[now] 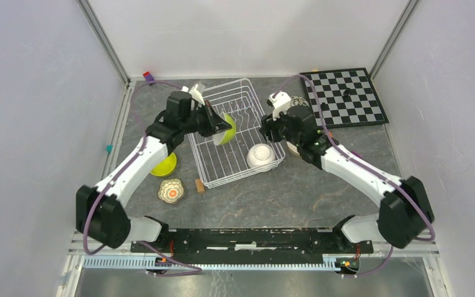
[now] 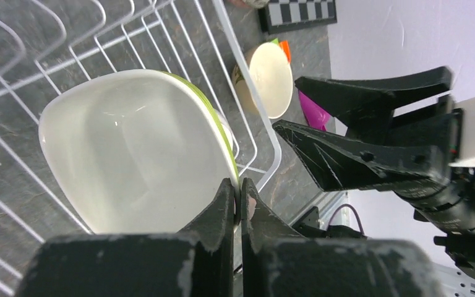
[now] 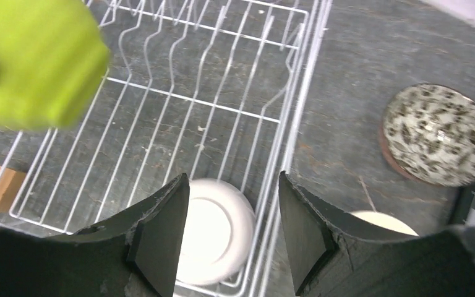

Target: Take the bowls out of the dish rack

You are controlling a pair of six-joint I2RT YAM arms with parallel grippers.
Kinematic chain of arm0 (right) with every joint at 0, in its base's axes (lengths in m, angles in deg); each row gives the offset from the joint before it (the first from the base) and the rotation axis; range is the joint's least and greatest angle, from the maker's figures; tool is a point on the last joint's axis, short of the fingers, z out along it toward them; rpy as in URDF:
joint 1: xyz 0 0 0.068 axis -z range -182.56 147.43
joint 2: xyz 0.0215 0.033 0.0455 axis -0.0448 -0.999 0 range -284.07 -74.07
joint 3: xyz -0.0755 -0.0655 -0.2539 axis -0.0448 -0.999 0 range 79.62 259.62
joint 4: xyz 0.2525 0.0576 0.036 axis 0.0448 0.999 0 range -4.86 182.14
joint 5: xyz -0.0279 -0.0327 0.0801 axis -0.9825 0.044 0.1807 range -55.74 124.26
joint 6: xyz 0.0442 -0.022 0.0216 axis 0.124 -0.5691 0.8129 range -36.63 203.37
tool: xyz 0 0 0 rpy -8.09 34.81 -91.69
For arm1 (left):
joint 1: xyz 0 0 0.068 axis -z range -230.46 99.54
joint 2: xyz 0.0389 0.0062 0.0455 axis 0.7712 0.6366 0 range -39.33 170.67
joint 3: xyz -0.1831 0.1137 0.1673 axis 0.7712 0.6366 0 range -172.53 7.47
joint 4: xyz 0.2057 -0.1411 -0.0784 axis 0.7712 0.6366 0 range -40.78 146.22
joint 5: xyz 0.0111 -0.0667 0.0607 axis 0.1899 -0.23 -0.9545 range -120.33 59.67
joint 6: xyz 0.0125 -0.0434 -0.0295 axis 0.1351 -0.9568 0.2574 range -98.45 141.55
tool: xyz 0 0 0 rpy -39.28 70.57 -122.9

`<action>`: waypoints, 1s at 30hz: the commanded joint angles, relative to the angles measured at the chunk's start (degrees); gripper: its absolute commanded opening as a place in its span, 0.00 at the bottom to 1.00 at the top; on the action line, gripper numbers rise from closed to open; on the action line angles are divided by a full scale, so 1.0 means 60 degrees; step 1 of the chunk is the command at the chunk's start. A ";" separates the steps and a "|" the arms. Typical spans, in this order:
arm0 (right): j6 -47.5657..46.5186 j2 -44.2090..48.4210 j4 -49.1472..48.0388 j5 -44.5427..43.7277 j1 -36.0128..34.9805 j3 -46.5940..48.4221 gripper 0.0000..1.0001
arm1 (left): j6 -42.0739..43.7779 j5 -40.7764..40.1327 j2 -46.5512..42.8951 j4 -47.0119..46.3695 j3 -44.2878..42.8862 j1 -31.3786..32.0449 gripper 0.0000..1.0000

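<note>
Within dish rack (image 1: 226, 162), one bowl (image 1: 261, 156)

On the grey marbled tabletop (image 1: 297, 192) sits a white wire dish rack (image 1: 222, 159), with a checkered chessboard (image 1: 346, 96) at its 2 o'clock. A lime green bowl (image 1: 164, 166), a floral-patterned bowl (image 1: 171, 190) and a tan block (image 1: 200, 185) lie at its 8 o'clock.

A robotics lab cell: plain pale panel walls (image 1: 37, 93) on aluminium corner posts (image 1: 103, 40) enclose a dark grey marbled bench (image 1: 297, 198).
</note>
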 commanded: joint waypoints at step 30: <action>0.0335 0.6320 0.1289 -0.6696 0.0001 -0.2386 0.98 | 0.4478 -0.4163 -0.0542 0.1620 -0.1446 0.6957 0.02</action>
